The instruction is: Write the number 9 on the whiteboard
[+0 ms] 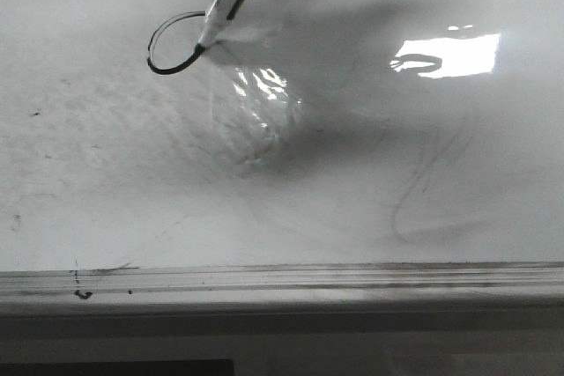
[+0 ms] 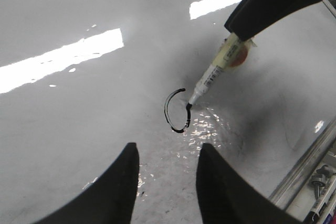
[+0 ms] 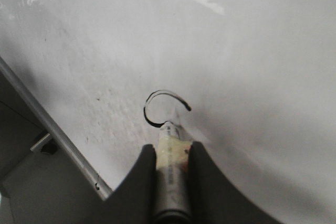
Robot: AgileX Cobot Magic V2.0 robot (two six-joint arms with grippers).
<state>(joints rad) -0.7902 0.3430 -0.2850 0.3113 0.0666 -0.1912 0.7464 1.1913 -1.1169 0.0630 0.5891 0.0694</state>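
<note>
The whiteboard fills the front view, glossy with grey smudges. On it is a thin black open loop, the rounded part of the number 9, with no stem. A white marker has its tip on the loop's right end. My right gripper is shut on the marker; the loop shows just beyond the tip. In the left wrist view the marker touches the loop, and my left gripper is open and empty, held back from the board.
A dirty grey metal rail runs along the board's near edge and shows in the right wrist view. A faint grey erased smear lies at the right. Bright glare sits on the far right of the board.
</note>
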